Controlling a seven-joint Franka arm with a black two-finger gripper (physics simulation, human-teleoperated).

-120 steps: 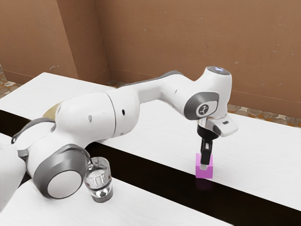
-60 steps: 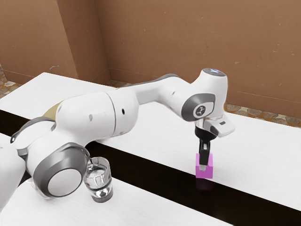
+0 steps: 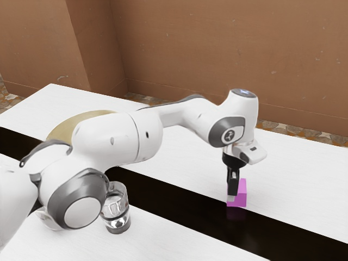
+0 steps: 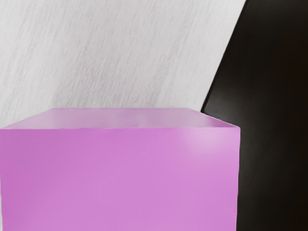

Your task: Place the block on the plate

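The gripper (image 3: 231, 197) is low at the magenta block (image 3: 241, 192), overlapping its left part in the exterior view. Whether it is open or shut cannot be made out. The block stands on the table by the far edge of the black strip. In the wrist view the block (image 4: 120, 178) looms large at the lower edge, close under the hand. A tan, round-edged plate (image 3: 68, 125) lies behind the arm, partly hidden by it.
A clear glass (image 3: 116, 209) stands near the arm's base, in front of the plate. The black strip (image 3: 174, 199) runs along the white table (image 3: 304, 179). A brown wall rises behind.
My hand has come down and shifted toward the exterior view's left, across the block's side. The block looks unmoved. More of the plate shows from behind the arm.
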